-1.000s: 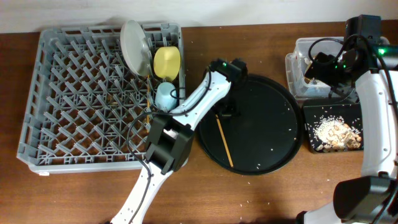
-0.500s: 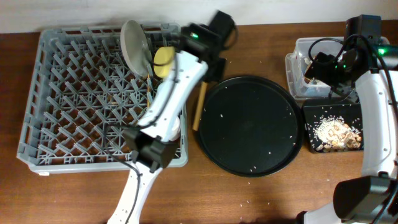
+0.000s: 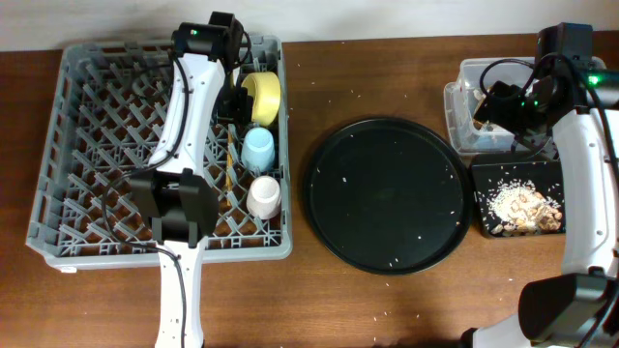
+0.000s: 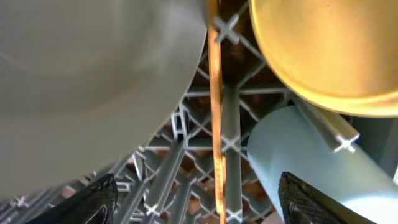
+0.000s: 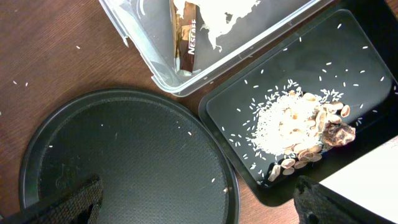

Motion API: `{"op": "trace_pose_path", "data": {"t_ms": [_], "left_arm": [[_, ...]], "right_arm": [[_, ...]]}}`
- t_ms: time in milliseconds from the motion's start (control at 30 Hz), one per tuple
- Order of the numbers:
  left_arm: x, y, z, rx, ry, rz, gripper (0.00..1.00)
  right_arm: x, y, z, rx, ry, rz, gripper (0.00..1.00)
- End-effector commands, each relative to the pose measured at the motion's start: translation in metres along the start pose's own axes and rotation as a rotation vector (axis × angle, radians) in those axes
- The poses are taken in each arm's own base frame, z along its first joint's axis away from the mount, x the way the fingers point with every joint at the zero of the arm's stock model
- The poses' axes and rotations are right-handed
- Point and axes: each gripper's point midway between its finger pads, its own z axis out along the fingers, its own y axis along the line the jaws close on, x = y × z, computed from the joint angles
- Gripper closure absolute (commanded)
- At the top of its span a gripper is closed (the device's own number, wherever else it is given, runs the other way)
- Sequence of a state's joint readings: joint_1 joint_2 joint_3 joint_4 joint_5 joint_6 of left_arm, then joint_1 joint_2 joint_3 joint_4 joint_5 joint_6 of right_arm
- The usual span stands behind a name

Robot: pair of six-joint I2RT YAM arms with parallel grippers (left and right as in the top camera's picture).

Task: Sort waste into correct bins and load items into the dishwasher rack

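The grey dishwasher rack holds the yellow bowl, blue cup and pale pink cup along its right side. My left gripper is open and empty at the rack's back, between the grey plate and the yellow bowl. A wooden chopstick lies on the lattice under the jaws, beside the blue cup. My right gripper is open and empty, hovering by the clear tub. The tub holds the napkin and brown wrapper. The black tray holds rice and scraps.
The large round black tray sits between rack and bins with a few rice grains on it; it also shows in the right wrist view. Stray grains dot the wooden table. The overhead view hides most of the plate under my left arm.
My left arm swung from the round tray to the rack's back with a chopstick. The chopstick now lies in the rack and the jaws are open. The right arm has not moved.
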State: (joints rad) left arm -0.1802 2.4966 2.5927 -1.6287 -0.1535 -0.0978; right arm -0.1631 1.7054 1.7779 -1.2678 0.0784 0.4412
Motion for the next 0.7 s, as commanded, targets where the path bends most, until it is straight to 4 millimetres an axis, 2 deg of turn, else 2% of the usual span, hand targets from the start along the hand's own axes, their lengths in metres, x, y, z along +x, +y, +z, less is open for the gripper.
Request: {"op": "trace_pose_path", "data": {"t_ms": [0, 33, 67, 100, 167, 200, 233, 400, 467, 500, 567, 633, 667], "left_arm": [[0.003, 0.001, -0.048, 0.047, -0.079, -0.032, 0.19], [0.003, 0.002, -0.066, 0.056, -0.12, -0.035, 0.19], [0.004, 0.001, -0.102, 0.093, -0.207, -0.039, 0.18], [0.008, 0.001, -0.141, 0.135, -0.304, -0.045, 0.01], [0.019, -0.009, -0.2, 0.263, -0.448, -0.033, 0.01], [0.028, -0.003, -0.21, 0.247, -0.46, -0.038, 0.01], [0.035, 0.0, -0.212, 0.237, -0.451, -0.04, 0.01], [0.034, 0.0, -0.212, 0.236, -0.449, -0.04, 0.01], [0.034, 0.0, -0.212, 0.236, -0.449, -0.04, 0.01], [0.034, 0.0, -0.212, 0.236, -0.449, -0.04, 0.01], [0.034, 0.0, -0.212, 0.237, -0.449, -0.04, 0.01], [0.034, 0.0, -0.212, 0.236, -0.449, -0.04, 0.01], [0.034, 0.0, -0.212, 0.236, -0.449, -0.04, 0.01]], "right_arm": [[0.0, -0.002, 0.001, 0.009, -0.002, 0.001, 0.02], [0.0, -0.002, 0.001, 0.009, -0.001, 0.001, 0.02], [0.0, -0.002, 0.001, 0.009, -0.002, 0.001, 0.02], [0.0, -0.002, 0.001, 0.009, -0.002, 0.001, 0.02], [0.0, -0.002, 0.001, 0.009, -0.001, 0.0, 0.02], [-0.001, -0.002, 0.001, 0.009, -0.002, 0.001, 0.01], [0.0, -0.002, 0.001, 0.009, -0.002, 0.001, 0.02], [-0.001, -0.002, 0.001, 0.009, -0.002, 0.001, 0.01], [0.009, 0.02, -0.024, -0.042, -0.049, -0.056, 0.02], [0.008, 0.031, -0.044, -0.034, -0.134, -0.128, 0.01], [0.003, 0.039, -0.078, 0.021, -0.299, -0.2, 0.01], [-0.001, 0.068, -0.104, -0.126, -0.414, -0.396, 0.02], [-0.002, 0.075, -0.114, -0.186, -0.471, -0.415, 0.02]]}}
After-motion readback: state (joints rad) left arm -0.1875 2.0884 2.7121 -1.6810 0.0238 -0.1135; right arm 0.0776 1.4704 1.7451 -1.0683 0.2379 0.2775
